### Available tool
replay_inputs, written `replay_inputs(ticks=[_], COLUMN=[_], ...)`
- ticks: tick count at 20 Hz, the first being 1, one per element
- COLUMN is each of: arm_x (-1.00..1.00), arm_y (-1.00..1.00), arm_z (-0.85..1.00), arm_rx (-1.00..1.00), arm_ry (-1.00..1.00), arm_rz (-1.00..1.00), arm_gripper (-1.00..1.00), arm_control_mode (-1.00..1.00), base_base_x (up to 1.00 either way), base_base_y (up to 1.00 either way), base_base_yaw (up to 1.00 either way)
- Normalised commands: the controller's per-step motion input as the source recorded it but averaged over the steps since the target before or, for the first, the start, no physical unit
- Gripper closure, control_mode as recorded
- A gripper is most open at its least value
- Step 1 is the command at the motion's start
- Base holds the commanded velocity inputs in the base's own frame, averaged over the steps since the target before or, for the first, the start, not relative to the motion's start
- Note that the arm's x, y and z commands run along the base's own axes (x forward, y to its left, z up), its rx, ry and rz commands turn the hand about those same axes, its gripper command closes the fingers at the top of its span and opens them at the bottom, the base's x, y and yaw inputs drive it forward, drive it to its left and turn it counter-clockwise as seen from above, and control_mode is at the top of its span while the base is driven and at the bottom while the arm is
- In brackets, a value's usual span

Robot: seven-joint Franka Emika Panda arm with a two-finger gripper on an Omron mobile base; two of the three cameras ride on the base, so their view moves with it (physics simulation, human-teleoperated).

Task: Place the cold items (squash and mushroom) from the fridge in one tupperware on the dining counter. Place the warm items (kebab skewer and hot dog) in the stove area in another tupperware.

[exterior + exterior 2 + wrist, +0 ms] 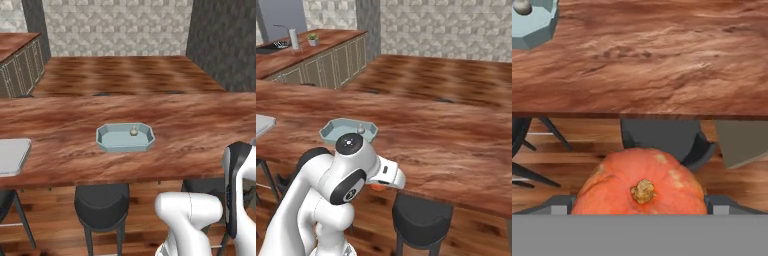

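You have the squash [641, 186] clenched in the claw [641, 212]; in the hand view the orange body sits between the two dark finger tips, its stem turned toward the camera; it is held below the level of the bench top, over the floor and the stools, on the near side of the bench [200, 135].

The place to bring it is the blue tupperware [125, 137]; it stands on the bench, and the mushroom [134, 131] lies already inside it, near the far rim; so one cold item is in its place and the squash is the second.

The relation that matters: in the hand view the tupperware is in the top left corner, so it lies ahead of the claw, up, and to the left; in the right base view it stands just behind the arm's elbow, also to the left of the claw and farther in; I judge you must first lift the squash above the near edge of the bench, then carry it left and away from you.

The squash is round, so no long axis is to align; take care only not to drop it on the mushroom.
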Motion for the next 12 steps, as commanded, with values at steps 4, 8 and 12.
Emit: replay_inputs(ticks=[4,8,12], arm_x=[0.0,0.0,0.04], arm_y=[0.0,0.0,0.0], arm_z=[0.0,0.0,0.0], arm_rx=[0.0,0.0,0.0], arm_ry=[0.0,0.0,0.01], arm_rz=[0.0,0.0,0.06], arm_gripper=[1.0,1.0,1.0], arm_control_mode=[1.0,1.0,-1.0], base_base_x=[0.42,0.41,0.23], base_base_y=[-0.06,-0.03,-0.01], base_base_yaw=[0.15,0.22,0.18])
